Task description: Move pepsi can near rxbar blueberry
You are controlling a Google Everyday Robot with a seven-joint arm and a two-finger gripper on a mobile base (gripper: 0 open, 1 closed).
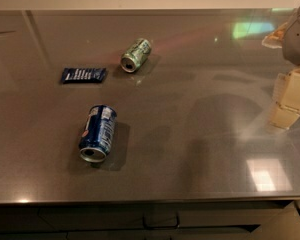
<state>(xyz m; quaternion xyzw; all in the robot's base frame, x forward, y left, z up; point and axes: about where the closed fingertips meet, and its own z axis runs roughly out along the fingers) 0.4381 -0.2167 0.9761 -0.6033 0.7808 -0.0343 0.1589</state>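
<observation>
The blue can (97, 132) lies on its side in the near-left part of the grey counter (200, 154). Its silver end with the opening points toward the near edge and its other end points away. The snack bar (83, 75) lies flat farther back and a little to the left, well apart from the can, with bare counter between them. A green can (136, 54), also on its side, lies just to the right of the bar and a bit farther away.

The gripper (289, 101) is at the far right side of the scene, well apart from all three things. It is open, and I see nothing in it.

I think the can will be light and rather stiff, but its thin wall can dent if it is squeezed too much. The metal is smooth, so it may slip. Because it lies on its round side, it will probably roll left or right from a small push. A good place to take it seems to be the middle of the body, across the round sides, coming from above. The hard rims at the ends give less room.
</observation>
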